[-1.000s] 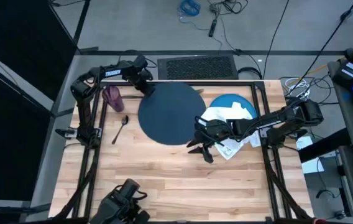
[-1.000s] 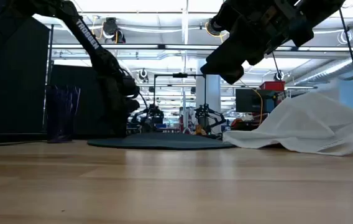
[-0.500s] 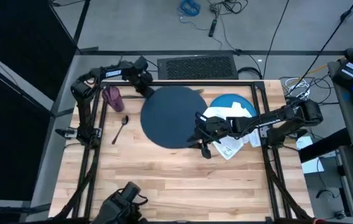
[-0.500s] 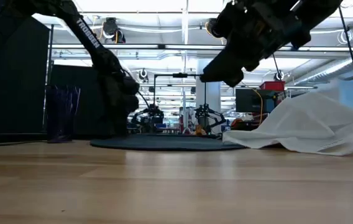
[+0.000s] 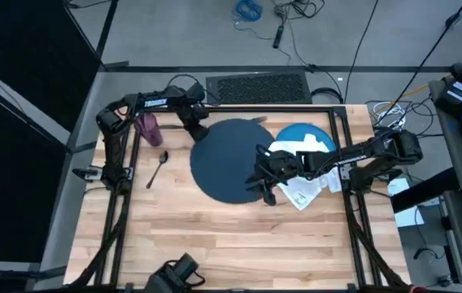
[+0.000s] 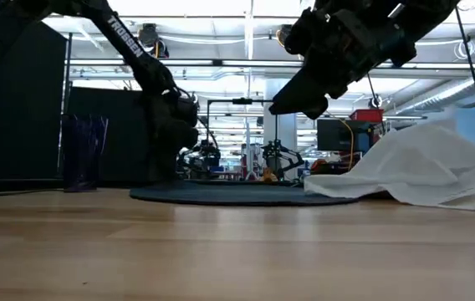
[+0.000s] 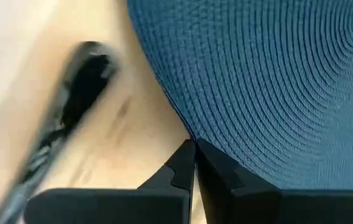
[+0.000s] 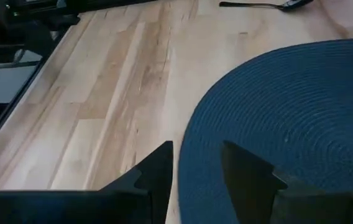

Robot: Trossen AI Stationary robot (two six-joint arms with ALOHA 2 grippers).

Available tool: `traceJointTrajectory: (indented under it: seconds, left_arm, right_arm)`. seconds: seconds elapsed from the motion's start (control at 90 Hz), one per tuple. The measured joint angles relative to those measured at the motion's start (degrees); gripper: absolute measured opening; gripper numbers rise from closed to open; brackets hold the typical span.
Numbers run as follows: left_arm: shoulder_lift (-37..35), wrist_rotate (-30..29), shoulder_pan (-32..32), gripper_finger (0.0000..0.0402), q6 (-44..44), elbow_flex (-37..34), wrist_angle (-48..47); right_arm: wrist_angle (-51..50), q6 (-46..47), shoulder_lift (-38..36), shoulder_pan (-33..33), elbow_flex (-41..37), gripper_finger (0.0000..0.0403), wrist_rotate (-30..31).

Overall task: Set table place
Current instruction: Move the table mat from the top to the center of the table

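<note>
The bench (image 5: 215,236) holds little in order yet. The mat (image 5: 231,159) lies mid-bench, the left claw (image 7: 192,163) pinching its rim, the right claw (image 8: 195,171) spread above its other edge. Plate (image 5: 300,133) under the napkin (image 5: 300,159), spoon (image 5: 158,167) and cup (image 5: 146,127) (beside the mat) remain unplaced.

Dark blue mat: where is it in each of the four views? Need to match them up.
High view: the dark blue mat lies mid-table, left of the white napkin.
Low view: a thin dark disc seen edge-on, left of the napkin.
Left wrist view: fills the upper right; the left gripper is shut on its edge.
Right wrist view: right half, beyond the right gripper.
Shared landmark: the napkin.
</note>
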Motion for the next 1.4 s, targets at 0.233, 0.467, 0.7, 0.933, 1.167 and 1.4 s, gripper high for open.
traceJointTrajectory:
  seconds: [0.233,0.467,0.7,0.933,1.167,1.4]
  left_arm:
    - [-1.6,-0.1,-4.3,0.0,-0.2,0.0,-1.9]
    - [-2.2,-1.4,-9.1,0.0,-1.2,0.0,-4.2]
    - [-2.2,-1.6,-14.4,0.0,-3.5,0.0,-6.8]
    - [-2.2,-2.3,-20.4,0.0,-5.0,0.0,-11.5]
    - [-2.2,-3.7,-28.1,0.0,-6.6,0.0,-13.1]
    - [-2.4,-4.0,-36.2,0.0,-10.8,-0.4,-13.5]
  right_arm:
    - [-0.1,2.1,0.0,-1.3,0.0,0.0123,0.3]
    - [-1.0,3.6,0.0,-2.2,0.0,0.0123,1.1]
    - [-2.9,4.4,0.0,-2.3,0.0,0.0123,3.0]
    - [-4.3,5.5,0.0,-3.0,0.0,0.0123,3.3]
    - [-6.9,5.8,-0.8,-3.0,0.0,0.0123,3.5]
    - [-14.8,6.7,-7.3,-3.0,0.0,0.0123,7.8]
